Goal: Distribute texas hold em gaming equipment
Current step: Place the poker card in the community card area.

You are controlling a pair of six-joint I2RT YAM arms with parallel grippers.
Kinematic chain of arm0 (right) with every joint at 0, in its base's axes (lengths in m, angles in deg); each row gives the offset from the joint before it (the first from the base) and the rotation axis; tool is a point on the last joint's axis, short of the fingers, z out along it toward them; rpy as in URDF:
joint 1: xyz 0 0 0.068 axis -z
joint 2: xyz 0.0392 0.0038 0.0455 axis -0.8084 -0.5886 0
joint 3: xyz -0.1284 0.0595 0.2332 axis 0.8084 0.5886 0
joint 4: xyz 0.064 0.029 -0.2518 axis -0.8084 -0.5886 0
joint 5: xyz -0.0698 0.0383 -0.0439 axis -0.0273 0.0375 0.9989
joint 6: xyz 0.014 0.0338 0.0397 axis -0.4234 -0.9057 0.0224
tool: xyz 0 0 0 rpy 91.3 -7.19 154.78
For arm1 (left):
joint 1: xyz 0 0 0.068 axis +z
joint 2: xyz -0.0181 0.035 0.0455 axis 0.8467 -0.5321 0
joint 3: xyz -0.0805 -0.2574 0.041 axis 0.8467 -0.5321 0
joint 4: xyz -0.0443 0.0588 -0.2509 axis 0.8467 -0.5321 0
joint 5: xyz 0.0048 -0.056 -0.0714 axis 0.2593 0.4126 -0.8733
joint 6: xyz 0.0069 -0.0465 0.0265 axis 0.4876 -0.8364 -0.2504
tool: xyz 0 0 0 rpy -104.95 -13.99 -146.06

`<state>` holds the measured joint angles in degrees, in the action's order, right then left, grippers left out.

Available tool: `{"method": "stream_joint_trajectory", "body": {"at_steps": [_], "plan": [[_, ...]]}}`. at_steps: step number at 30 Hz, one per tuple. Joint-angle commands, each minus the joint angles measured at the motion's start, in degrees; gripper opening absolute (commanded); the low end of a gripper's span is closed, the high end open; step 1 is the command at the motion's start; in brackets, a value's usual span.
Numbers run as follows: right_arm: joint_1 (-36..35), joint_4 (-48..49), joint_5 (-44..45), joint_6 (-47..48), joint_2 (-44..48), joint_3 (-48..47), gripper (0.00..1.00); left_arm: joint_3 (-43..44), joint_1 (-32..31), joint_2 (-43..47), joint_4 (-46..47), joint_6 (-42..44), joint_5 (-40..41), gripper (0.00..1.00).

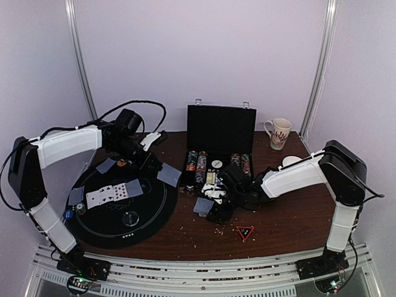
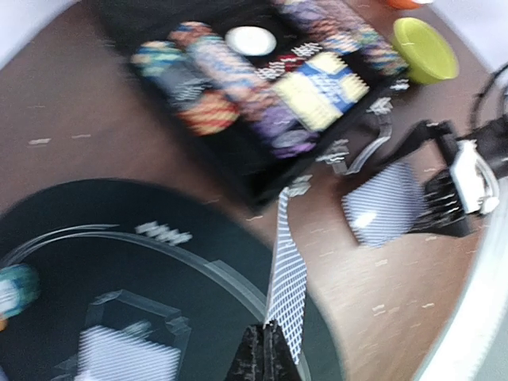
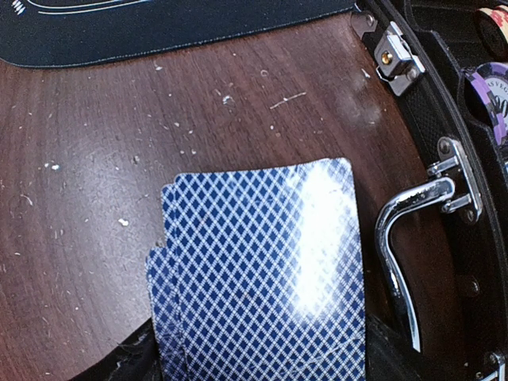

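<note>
A round black mat [image 1: 99, 228] fills the eight o'clock side of the table [image 1: 291, 216]. A row of face-up cards [image 1: 114, 193] lies at its middle, and lone cards [image 1: 105, 165] lie face down at its eleven and nine o'clock edges. The left gripper [image 1: 156, 166] hangs over the mat's two o'clock rim, a face-down card [image 1: 168, 174] at its tip. An open black case [image 1: 221, 127] with rows of chips [image 1: 198, 162] stands mid-table. At its six o'clock, the right gripper [image 1: 212, 209] meets a stack of face-down cards [image 1: 202, 206]. A mug [image 1: 279, 133] stands at two o'clock.

- purple poker chip [image 3: 494, 99]: rim lettering, cut off at the frame edge, not legible
- face-up playing cards [image 1: 114, 193] on black mat [image 1: 154, 213]: pips show, ranks too small
- mat's white print: unreadable
- red triangle marker [image 1: 245, 232] on counter [image 1: 284, 223]: dark symbol, unreadable
</note>
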<state>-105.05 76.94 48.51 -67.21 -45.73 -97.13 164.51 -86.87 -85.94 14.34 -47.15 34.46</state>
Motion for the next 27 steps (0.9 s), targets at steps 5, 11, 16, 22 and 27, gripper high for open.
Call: {"method": "stream_joint_trajectory", "body": {"at_steps": [5, 11, 16, 22, 27], "plan": [[-0.1, -6.0, 3.3, 1.2, -2.8, 1.3, 0.80, 6.8, 0.6, -0.1, -16.8, 14.0, 18.7, 0.00], [-0.1, -5.9, 3.4, 1.3, -2.3, 1.6, 0.80, 5.1, 0.6, -2.7, -17.4, 17.4, 19.1, 0.00], [-0.1, -5.8, 3.5, 1.2, -2.4, 1.5, 0.80, 7.6, 0.6, -9.6, -16.9, 18.0, 21.5, 0.00], [-0.1, -5.7, 3.5, 1.0, -1.9, 2.0, 0.80, 11.2, 0.3, -16.3, -14.0, 19.2, 30.1, 0.00], [-0.1, -5.6, 3.9, 1.0, -1.8, 1.9, 0.80, 10.2, -1.0, -17.3, -7.4, 23.7, 32.9, 0.00]]}}
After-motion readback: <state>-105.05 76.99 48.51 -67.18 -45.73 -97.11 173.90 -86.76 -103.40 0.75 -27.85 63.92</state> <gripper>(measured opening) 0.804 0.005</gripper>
